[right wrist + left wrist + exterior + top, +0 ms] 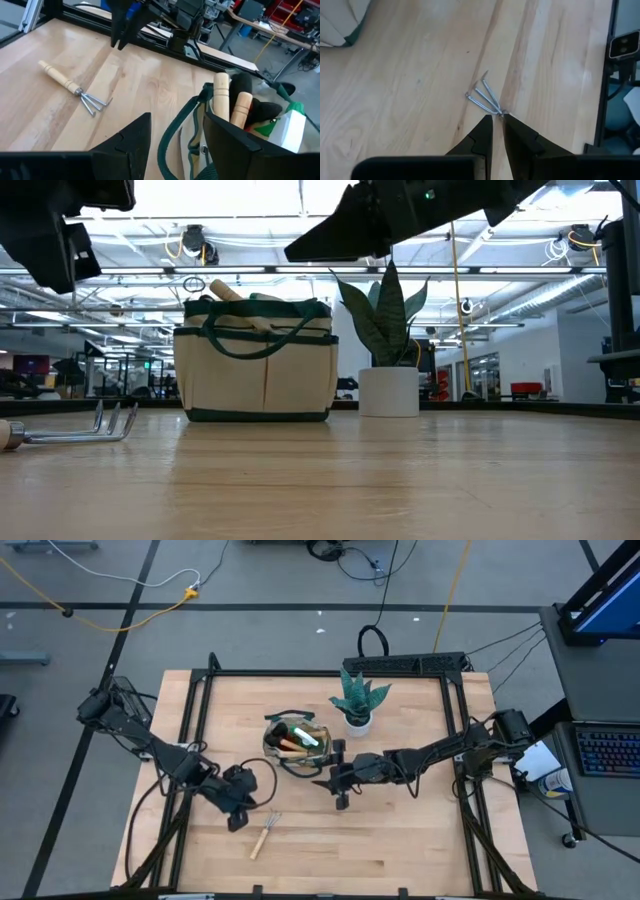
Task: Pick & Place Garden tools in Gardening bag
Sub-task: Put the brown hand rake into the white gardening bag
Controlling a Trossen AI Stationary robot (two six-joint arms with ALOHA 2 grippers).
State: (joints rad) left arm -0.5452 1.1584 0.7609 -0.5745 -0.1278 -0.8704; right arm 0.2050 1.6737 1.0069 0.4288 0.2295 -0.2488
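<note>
The tan gardening bag [295,740] stands upright on the table's middle. Wooden handles [242,107], dark tools and a green and white spray bottle [290,125] stick out of its top. A wooden-handled rake [265,833] lies flat on the table near the front; it also shows in the right wrist view [75,87]. My left gripper [238,805] hangs shut above the table just left of the rake, whose tines [482,95] show past its fingertips. My right gripper [340,782] is open, raised by the bag's near right side, with a green loop handle [172,132] showing between its fingers.
A teal spiky plant in a white pot [357,705] stands right of the bag toward the far edge. A black frame [320,672] runs around the tabletop. Bare wood lies along the near edge [380,860].
</note>
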